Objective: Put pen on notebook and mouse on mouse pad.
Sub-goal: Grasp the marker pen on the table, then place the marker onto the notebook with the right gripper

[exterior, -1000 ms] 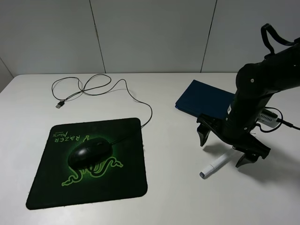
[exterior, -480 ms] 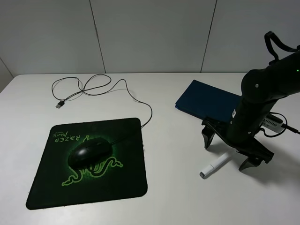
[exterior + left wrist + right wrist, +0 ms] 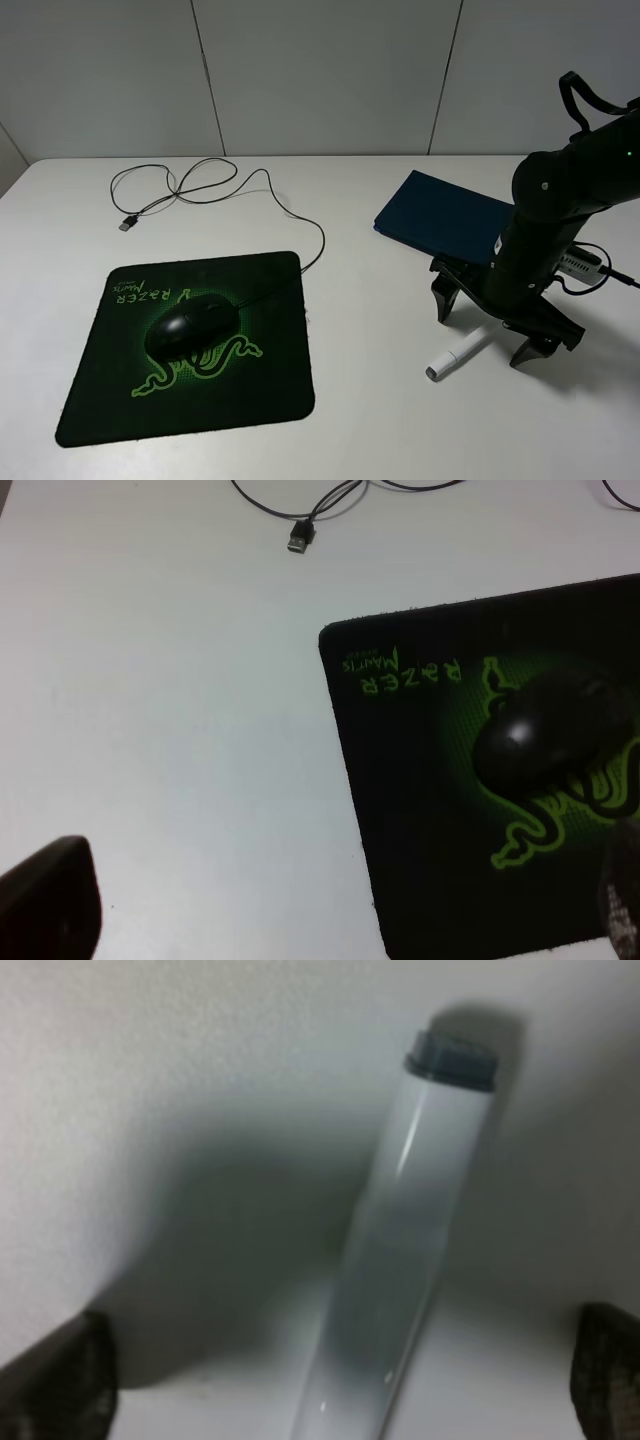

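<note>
On the mouse pad (image 3: pixel 285 370) marked RAZER sits the mouse (image 3: pixel 190 326).

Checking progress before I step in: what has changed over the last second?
The right gripper shifted a little right and down in the high view, jaws open astride the pen, nothing grasped. The pen, the notebook and the mouse on the mouse pad stayed put.

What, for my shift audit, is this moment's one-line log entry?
mouse: on mouse pad | pen: on table, off notebook | right gripper: open, straddling pen | left gripper: open, empty
</note>
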### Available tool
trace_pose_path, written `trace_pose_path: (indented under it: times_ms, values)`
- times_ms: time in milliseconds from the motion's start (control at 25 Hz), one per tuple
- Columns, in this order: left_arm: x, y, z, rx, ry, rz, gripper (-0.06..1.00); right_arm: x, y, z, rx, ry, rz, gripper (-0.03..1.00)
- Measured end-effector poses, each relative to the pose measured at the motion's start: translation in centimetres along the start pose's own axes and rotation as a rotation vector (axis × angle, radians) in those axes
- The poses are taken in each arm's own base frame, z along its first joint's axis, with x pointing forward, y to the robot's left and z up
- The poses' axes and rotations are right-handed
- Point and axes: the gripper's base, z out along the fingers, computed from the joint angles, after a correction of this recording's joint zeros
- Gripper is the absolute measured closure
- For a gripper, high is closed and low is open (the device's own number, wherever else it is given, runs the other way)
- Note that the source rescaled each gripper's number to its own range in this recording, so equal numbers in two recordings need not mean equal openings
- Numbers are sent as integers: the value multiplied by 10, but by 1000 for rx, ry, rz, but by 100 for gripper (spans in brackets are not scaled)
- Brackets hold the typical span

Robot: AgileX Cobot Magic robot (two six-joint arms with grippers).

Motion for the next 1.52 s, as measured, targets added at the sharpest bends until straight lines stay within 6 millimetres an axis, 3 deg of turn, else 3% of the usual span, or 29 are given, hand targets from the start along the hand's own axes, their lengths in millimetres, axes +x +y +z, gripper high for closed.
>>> trace_pose_path:
  times_ms: [120, 400, 1000, 1520]
  values:
    - [0, 0, 0, 0, 0, 0, -6, 0, 0, 0, 1, 0, 11, 45]
    - [0, 0, 0, 0, 0, 0, -6, 0, 0, 0, 2, 1, 14, 95]
    - [0, 0, 0, 0, 0, 0, -6, 1, -1, -3, 36, 22, 18, 97]
    - [0, 0, 0, 0, 0, 0, -6, 4, -1, -56, -10, 6, -119, 97]
